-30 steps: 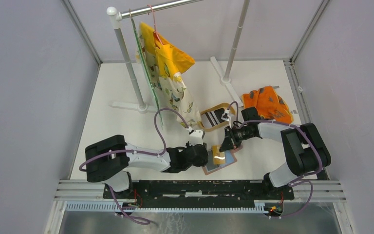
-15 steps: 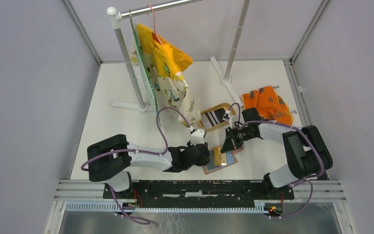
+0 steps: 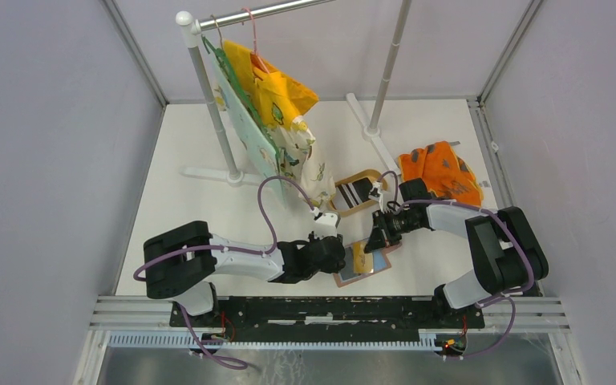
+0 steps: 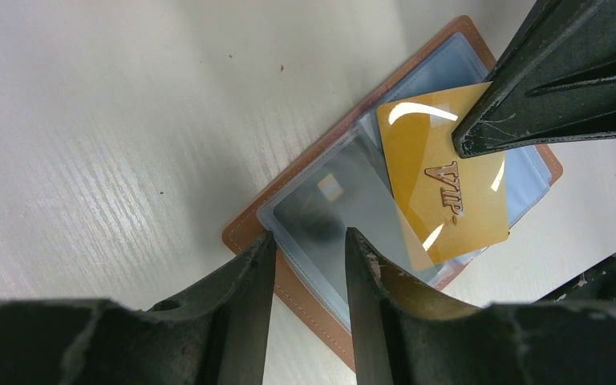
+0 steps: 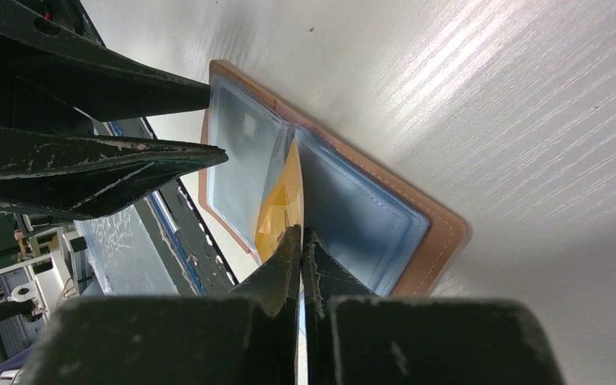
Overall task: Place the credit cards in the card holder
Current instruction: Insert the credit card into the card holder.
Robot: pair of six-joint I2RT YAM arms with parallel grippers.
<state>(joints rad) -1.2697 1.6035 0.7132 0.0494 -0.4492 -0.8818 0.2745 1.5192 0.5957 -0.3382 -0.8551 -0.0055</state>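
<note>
The reddish-brown card holder (image 3: 375, 265) lies open on the table, its grey-blue clear pockets (image 4: 321, 200) facing up. My right gripper (image 5: 301, 233) is shut on a gold credit card (image 4: 441, 184) marked VIP. The card stands tilted over the holder's middle fold, its lower edge among the pockets (image 5: 353, 216). My left gripper (image 4: 309, 237) is open, its fingertips (image 4: 261, 245) resting at the holder's near left corner with a clear pocket showing between them. More striped dark and white credit cards (image 3: 361, 191) lie in a tan dish.
The tan oval dish (image 3: 343, 200) sits just behind the grippers, partly hidden by a yellow patterned cloth (image 3: 289, 120) hanging from a metal rack (image 3: 208, 96). An orange cloth (image 3: 441, 172) lies at the right. The rack's feet (image 3: 381, 144) cross the back of the table.
The hanging cloth and its green hanger have turned. The right gripper has shifted the gold card slightly over the holder. The left gripper has stayed in place.
</note>
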